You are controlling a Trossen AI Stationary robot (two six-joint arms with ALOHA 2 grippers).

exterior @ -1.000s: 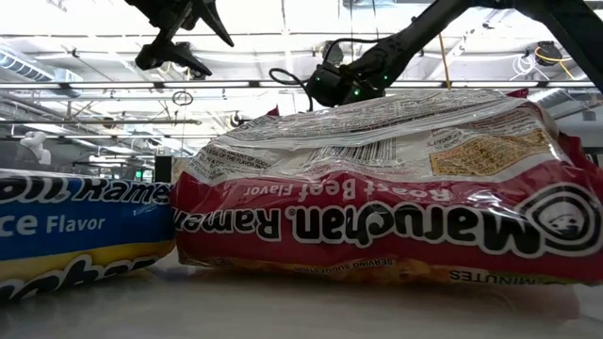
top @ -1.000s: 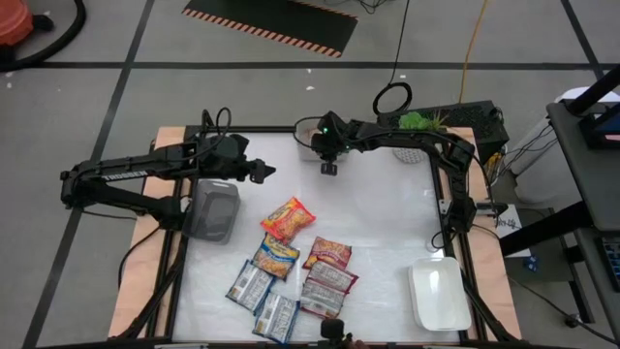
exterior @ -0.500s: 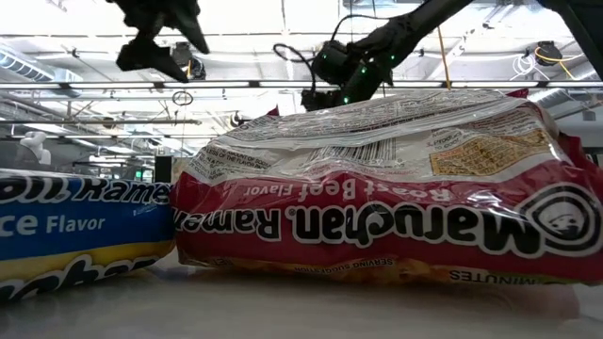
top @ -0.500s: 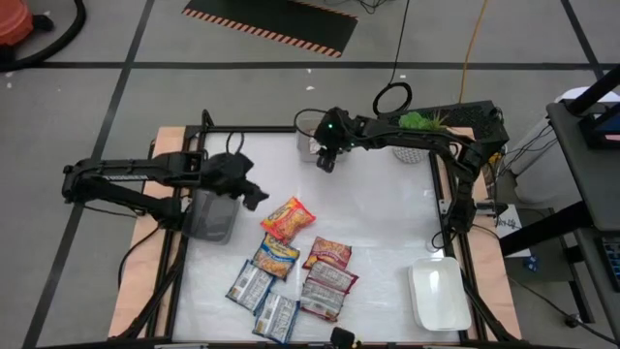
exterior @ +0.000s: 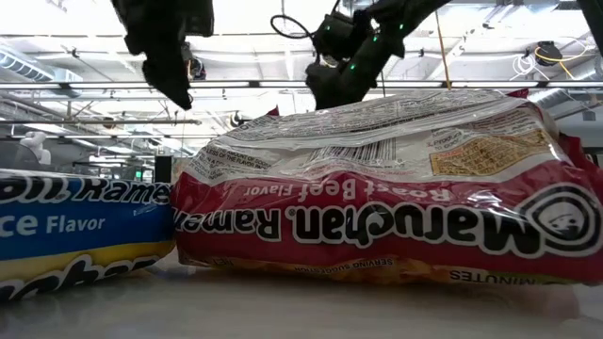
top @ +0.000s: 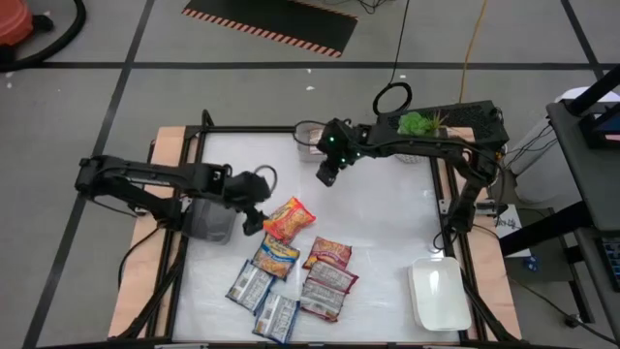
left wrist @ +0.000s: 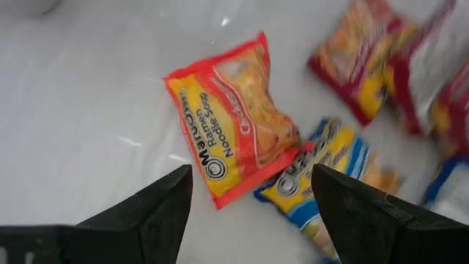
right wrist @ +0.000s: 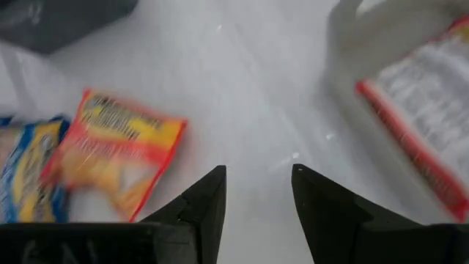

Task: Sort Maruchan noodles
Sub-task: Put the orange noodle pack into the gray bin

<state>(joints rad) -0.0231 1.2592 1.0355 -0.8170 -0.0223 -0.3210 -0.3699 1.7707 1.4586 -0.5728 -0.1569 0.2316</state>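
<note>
Orange noodle packet (left wrist: 238,121) on the table just beyond the left gripper's (left wrist: 253,194) wide, empty jaws.

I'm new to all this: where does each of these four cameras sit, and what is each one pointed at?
High view: above the table, looking straight down; shows both arms, the left gripper beside the orange packet.
Low view: at tabletop height, facing a maroon packet close up; both arms show at the top.
Left wrist view: on the left arm, facing the orange packet between its own fingers.
Right wrist view: on the right arm, facing the table past its fingers.
Shared: the high view and both wrist views show the orange packet.
</note>
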